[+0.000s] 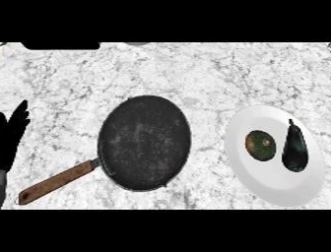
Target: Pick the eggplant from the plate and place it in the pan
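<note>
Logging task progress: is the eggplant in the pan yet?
No. The eggplant lies on the white plate beside a round green vegetable; the pan holds nothing.

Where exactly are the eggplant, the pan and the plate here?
eggplant (294, 149): head view, middle of its dark body.
pan (145, 141): head view, centre of its black cooking surface.
plate (270, 184): head view, bare white part near its lower rim.

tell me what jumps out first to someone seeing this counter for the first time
The big round black pan with its brown wooden handle sits at the middle of the marbled grey counter. To its right lies a white round plate carrying a dark, slim eggplant and, beside it, a round green-brown vegetable. At the left edge the robot's black left hand rests open, fingers up.
</note>
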`<move>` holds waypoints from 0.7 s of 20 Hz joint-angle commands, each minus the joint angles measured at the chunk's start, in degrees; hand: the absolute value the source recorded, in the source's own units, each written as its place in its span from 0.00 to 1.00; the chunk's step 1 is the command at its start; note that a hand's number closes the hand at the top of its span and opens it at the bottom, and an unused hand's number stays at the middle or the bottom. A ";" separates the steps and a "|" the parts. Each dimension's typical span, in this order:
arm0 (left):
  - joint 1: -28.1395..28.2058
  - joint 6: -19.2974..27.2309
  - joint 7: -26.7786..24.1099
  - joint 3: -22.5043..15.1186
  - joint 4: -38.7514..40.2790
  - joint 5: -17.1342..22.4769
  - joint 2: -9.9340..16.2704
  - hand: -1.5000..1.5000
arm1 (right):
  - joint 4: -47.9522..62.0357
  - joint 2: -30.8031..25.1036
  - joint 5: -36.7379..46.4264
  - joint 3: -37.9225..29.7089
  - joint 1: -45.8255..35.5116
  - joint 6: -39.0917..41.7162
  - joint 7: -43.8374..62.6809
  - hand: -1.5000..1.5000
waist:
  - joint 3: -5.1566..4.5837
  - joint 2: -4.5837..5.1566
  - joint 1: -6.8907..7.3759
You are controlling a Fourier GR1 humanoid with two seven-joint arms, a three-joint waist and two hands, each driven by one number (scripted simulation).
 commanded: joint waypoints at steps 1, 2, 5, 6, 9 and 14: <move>-0.48 -0.86 -0.80 0.13 1.35 0.03 -0.20 0.50 | 0.80 -9.62 2.63 5.03 -2.96 8.06 10.59 0.00 | -0.12 0.29 1.52; 0.34 -0.28 -0.25 -1.16 -1.05 -0.73 -0.87 0.50 | 0.10 -10.89 2.39 6.55 -4.20 9.84 13.96 0.00 | -0.08 0.07 2.08; -1.59 -1.89 -0.06 -0.47 0.90 0.01 -0.46 0.50 | 4.96 -15.17 1.56 9.42 -9.03 17.52 18.38 0.00 | 0.00 0.50 2.74; 0.81 -0.83 -0.95 -0.83 -0.01 -0.89 -1.05 0.50 | 4.71 -15.51 0.20 9.70 -10.14 19.65 20.21 0.00 | 0.04 0.18 2.34; -0.66 -0.17 -1.86 -1.60 1.60 -1.91 -2.64 0.50 | 7.44 -15.18 2.36 16.00 -15.33 24.24 23.47 0.00 | 0.03 0.50 2.91; -2.20 -1.02 1.48 0.44 0.92 -1.71 -0.89 0.50 | 8.00 -11.23 4.18 22.28 -20.90 29.36 29.64 0.00 | 0.09 0.14 1.63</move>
